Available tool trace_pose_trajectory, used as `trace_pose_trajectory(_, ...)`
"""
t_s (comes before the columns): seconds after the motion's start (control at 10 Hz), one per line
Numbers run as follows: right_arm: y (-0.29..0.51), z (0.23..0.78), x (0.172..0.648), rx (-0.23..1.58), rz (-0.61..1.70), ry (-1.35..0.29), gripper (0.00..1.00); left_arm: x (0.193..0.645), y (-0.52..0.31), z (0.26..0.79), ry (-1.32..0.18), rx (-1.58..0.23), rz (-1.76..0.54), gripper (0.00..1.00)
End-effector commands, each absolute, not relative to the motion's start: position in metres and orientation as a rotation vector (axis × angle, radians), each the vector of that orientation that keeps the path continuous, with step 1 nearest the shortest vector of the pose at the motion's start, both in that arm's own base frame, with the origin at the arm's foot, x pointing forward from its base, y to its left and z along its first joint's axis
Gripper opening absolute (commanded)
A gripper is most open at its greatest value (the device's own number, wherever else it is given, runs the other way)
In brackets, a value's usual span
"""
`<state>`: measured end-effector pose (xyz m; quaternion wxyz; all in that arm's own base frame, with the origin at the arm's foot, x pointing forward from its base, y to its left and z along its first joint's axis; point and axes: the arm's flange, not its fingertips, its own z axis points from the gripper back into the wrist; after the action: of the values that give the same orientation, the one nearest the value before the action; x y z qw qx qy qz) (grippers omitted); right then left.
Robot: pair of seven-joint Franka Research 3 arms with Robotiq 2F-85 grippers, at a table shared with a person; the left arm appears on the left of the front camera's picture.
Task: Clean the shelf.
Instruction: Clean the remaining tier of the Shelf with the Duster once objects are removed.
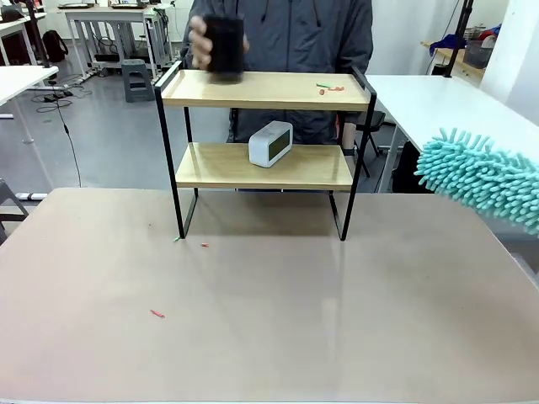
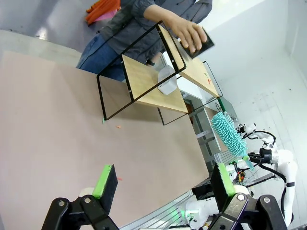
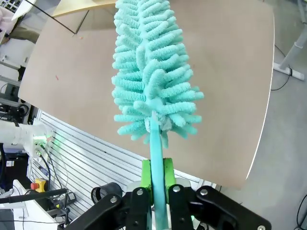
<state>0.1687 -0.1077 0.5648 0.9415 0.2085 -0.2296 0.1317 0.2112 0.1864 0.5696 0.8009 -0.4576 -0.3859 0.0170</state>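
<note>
Well, right gripper (image 3: pixel 157 173) clamps teal duster (image 3: pixel 151 72) — shelf (image 1: pixel 253 89) littered.

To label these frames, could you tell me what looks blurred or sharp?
Front view: the person's hand and the black object it holds at the shelf are motion-blurred, the rest sharp. Right wrist view: the teal duster is crisp. Left wrist view: scene tilted.

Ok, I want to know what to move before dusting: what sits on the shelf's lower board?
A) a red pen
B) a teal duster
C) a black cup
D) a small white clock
D: the small white clock rests on the lower board of the shelf; the teal duster is clamped in the robot's right hand, off to the side.
</note>
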Motion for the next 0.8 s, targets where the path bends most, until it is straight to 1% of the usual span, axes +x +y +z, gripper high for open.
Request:
trace_pose_trajectory(0.0, -0.11, 0.564, 0.166, 0.428, 0.282, -0.478, 0.13, 0.213, 0.184, 0.57, -0.845, -0.985, 0.023, 1.0)
trace_pose_trajectory(0.1, -0.108, 0.565, 0.169, 0.425, 0.269, -0.468, 0.13, 0.213, 0.184, 0.57, -0.845, -0.985, 0.023, 1.0)
trace_pose_trajectory(0.2, -0.092, 0.582, 0.186, 0.351, 0.273, -0.451, 0.13, 0.213, 0.184, 0.57, -0.845, -0.985, 0.023, 1.0)
trace_pose_trajectory(0.3, -0.076, 0.618, 0.2, 0.23, 0.265, -0.484, 0.13, 0.213, 0.184, 0.57, -0.845, -0.985, 0.023, 1.0)
trace_pose_trajectory(0.5, -0.016, 0.714, 0.215, 0.027, 0.327, -0.681, 0.13, 0.213, 0.184, 0.57, -0.845, -0.985, 0.023, 1.0)
trace_pose_trajectory(0.6, 0.02, 0.737, 0.229, -0.068, 0.362, -0.703, 0.13, 0.213, 0.184, 0.57, -0.845, -0.985, 0.023, 1.0)
trace_pose_trajectory(0.7, 0.056, 0.744, 0.25, -0.114, 0.435, -0.685, 0.13, 0.213, 0.184, 0.57, -0.845, -0.985, 0.023, 1.0)
